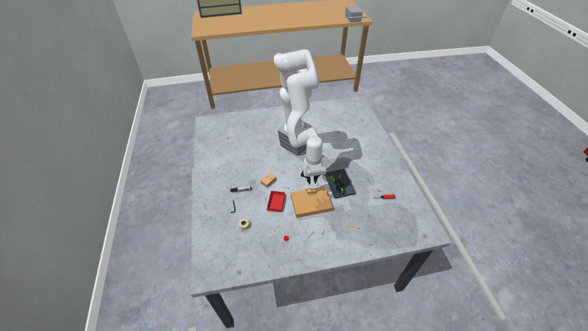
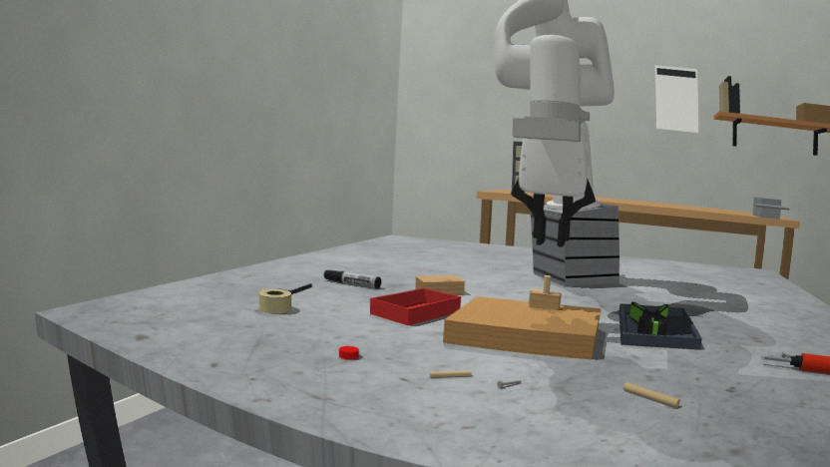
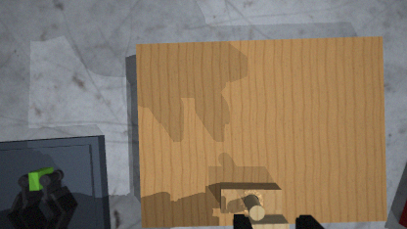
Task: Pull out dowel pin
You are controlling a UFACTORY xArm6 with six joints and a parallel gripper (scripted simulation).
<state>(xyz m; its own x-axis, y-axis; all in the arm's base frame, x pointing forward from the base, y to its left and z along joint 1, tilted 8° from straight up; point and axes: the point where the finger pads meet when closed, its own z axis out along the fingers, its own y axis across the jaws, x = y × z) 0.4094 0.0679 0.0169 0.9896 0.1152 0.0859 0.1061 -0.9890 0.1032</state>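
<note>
The wooden bench board lies on the table, and also shows in the exterior view. The small wooden block sits near the board's far edge with the dowel pin standing upright in its hole. In the wrist view the block and pin are at the bottom edge. My gripper hangs well above the pin, fingers partly open and empty; its fingertips straddle the pin's line. The green-and-black spring clamp lies in a dark tray right of the board. I cannot make out the stop clearly.
A red tray stands left of the board, with a spare wooden block behind it. A marker, tape roll, red cap, two loose dowels, a screw and a screwdriver lie around.
</note>
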